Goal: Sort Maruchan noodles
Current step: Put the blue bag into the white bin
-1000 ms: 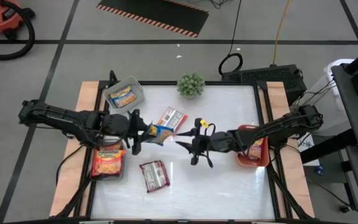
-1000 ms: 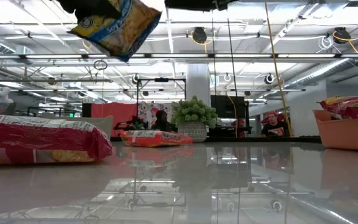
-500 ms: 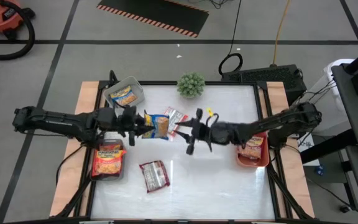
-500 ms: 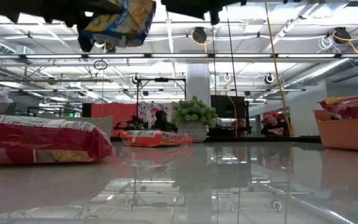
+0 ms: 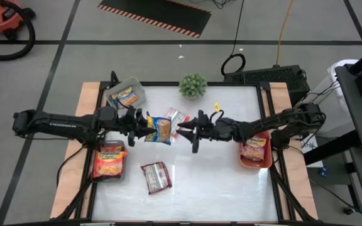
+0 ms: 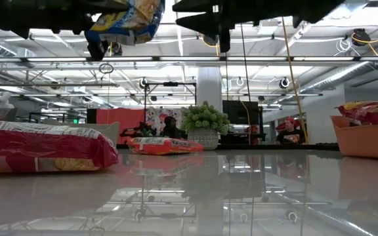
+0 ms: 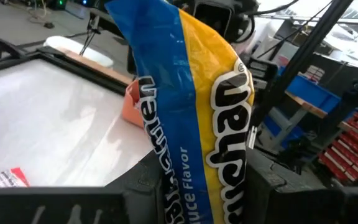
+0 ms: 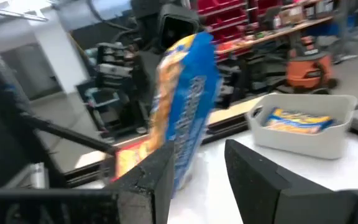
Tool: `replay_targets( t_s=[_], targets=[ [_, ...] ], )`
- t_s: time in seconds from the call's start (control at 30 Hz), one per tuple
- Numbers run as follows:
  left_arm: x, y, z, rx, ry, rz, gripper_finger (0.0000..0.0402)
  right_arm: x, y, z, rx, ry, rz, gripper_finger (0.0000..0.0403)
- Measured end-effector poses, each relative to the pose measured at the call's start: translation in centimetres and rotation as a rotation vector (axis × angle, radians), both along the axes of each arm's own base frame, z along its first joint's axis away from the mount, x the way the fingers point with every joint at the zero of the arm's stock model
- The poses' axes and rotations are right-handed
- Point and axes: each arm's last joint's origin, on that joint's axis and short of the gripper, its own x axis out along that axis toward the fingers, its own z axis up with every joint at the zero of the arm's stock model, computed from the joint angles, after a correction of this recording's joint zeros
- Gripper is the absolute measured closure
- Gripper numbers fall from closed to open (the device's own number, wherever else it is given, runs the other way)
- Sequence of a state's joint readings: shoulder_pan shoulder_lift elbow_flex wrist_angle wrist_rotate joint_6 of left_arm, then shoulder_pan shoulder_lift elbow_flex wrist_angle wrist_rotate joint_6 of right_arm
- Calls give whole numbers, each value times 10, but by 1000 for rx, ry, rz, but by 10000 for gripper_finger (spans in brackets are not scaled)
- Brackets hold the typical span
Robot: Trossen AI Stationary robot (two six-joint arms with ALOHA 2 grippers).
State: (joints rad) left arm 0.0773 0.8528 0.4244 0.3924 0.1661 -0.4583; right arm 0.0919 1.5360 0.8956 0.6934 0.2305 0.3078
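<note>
A yellow-and-blue noodle packet [image 5: 162,129] is up in the air over the table's middle, also seen in the low view [image 6: 128,16]. My left gripper [image 5: 144,125] is shut on it from the left. My right gripper [image 5: 188,130] is open and faces the packet's free end [image 8: 185,112] from the right, with a small gap in the high view. A red-and-white packet [image 5: 177,117] lies flat on the table under the two grippers. Another red packet [image 5: 156,177] lies flat nearer the near edge. My left gripper pinches the yellow-and-blue packet by its end nearest the table's left [image 7: 194,180] between the two fingers [image 7: 138,186]. It comes in roughly level from the table's left. The packet is lifted clear and sticks out past the fingers toward the right gripper.
A grey bin [image 5: 137,86] at the far left holds a yellow packet. A second grey bin [image 5: 125,165] at the near left holds a red-orange packet. An orange bin [image 5: 254,164] at the right edge holds a red one. A potted plant [image 5: 193,85] stands at the far edge.
My left gripper rose and moved toward the far edge. It carried the packet, which turned from hanging down to lying nearly level. My right gripper moved toward the far edge and closer to the packet.
</note>
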Motion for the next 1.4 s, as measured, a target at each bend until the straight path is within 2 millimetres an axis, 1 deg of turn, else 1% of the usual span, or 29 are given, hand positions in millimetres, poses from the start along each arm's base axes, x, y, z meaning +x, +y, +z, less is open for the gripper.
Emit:
replay_targets(
  t_s=[0.1,0.17,0.3,0.4,0.47,0.53,0.6,0.77,0.87,1.07,1.2,1.3,1.4],
  targets=[
    [5,1,-4,-7,14,2,275,-3,-4,-5,34,-12,14,250],
    [9,1,-6,-15,18,2,275,-3,-6,-7,25,-4,14,236],
    [13,1,-8,-24,6,2,275,-3,-5,-7,-134,13,27,211],
    [13,5,-8,-74,13,44,275,-4,3,-8,-331,50,24,200],
    [12,9,-8,-118,23,105,275,-5,9,-11,-486,119,-22,196],
    [11,12,-8,-120,19,122,275,-7,13,-15,-634,200,-48,195],
    [11,12,-10,-128,39,113,275,-8,20,-18,-782,243,-24,195],
    [11,11,-12,-181,66,88,275,-11,40,-18,-1161,273,66,195],
    [11,10,-12,-234,71,72,275,-13,49,-17,-1311,269,99,195],
    [13,8,-14,-350,96,65,275,-17,63,-10,-1456,232,56,195],
    [13,4,-13,-393,92,44,275,-17,70,-7,-1514,219,42,195],
    [13,1,-9,-411,53,25,275,-8,74,-10,-1559,276,11,195],
    [14,0,-6,-425,33,11,275,10,79,-19,-1645,343,1,195]
  ],
)
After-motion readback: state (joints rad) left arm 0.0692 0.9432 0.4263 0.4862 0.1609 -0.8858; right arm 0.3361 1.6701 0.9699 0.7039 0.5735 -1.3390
